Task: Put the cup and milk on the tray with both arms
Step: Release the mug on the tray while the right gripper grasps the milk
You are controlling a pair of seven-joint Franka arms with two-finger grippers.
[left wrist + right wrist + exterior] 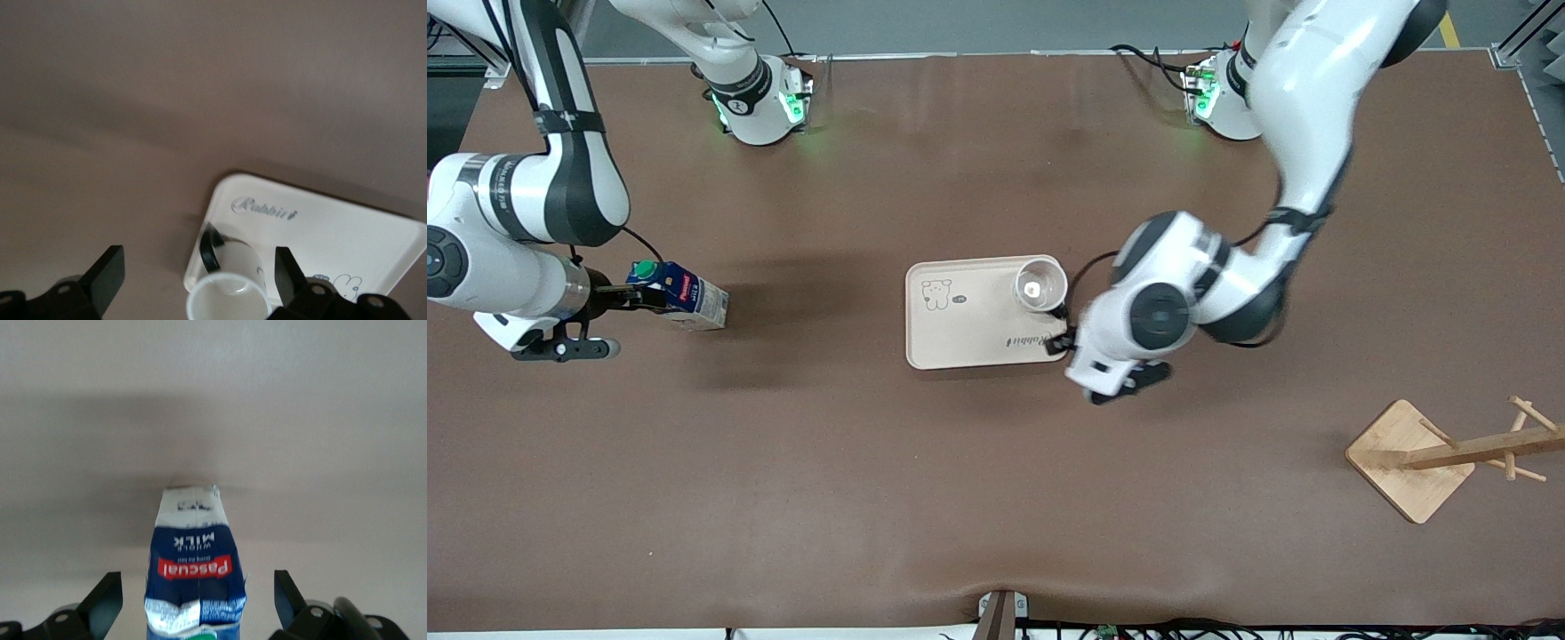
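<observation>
The cream tray (960,333) lies mid-table. The white cup (1040,284) stands upright on the tray's corner toward the left arm's end, its black handle (212,248) facing the "Rabbit" lettering. My left gripper (1063,327) hovers at that corner, open. In the left wrist view the cup (230,297) sits between the spread fingers (107,277), touching neither. The dark-blue milk (685,300) stands on the table toward the right arm's end. My right gripper (633,298) is open around its top; the milk (193,567) shows gaps to both fingers (288,593).
A wooden rack (1409,458) with a square base and pegged post lies toward the left arm's end, nearer the front camera. Both arm bases (760,102) stand along the table's back edge. Brown tabletop (827,444) stretches between milk and tray.
</observation>
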